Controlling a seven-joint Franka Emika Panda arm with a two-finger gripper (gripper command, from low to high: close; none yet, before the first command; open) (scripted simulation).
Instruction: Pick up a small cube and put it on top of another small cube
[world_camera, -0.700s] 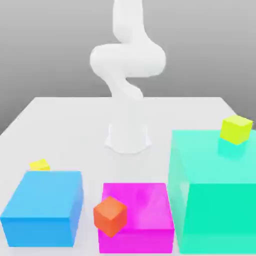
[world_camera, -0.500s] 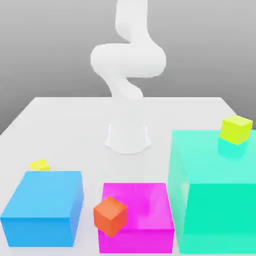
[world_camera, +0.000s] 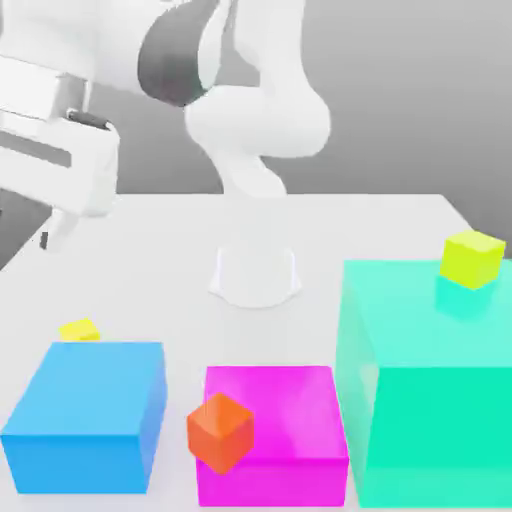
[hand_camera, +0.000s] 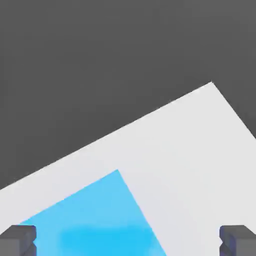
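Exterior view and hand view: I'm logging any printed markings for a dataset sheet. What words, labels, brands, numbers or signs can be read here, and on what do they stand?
None: no text, number, logo or sign can be read on anything.
The blue block, magenta block, teal block, orange cube, lime cube and small yellow cube are plain-coloured.
The white arm and table carry no markings.

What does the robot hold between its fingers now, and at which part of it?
Nothing. In the hand view the fingers stand wide apart with only the blue block and the table seen far beyond them.
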